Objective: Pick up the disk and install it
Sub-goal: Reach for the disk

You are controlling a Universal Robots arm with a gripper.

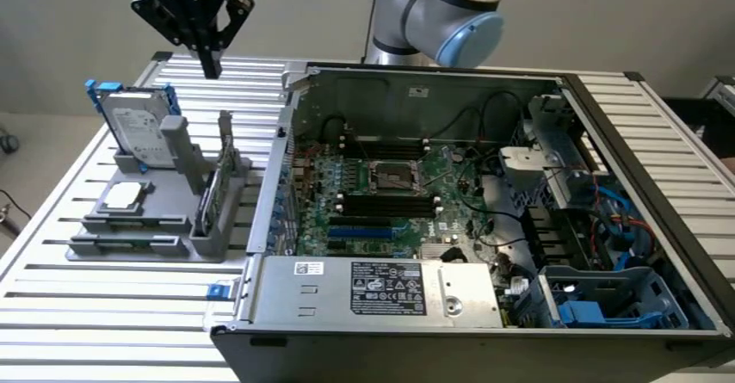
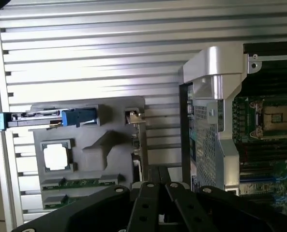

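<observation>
With the jaws pinched shut on nothing, high near the disk (image 1: pixel 138 129) standing upright in its grey rack (image 1: pixel 198 244) on the desk (image 1: pixel 103 331), I judged that descending without opening them would ram its top edge and topple it.
</observation>
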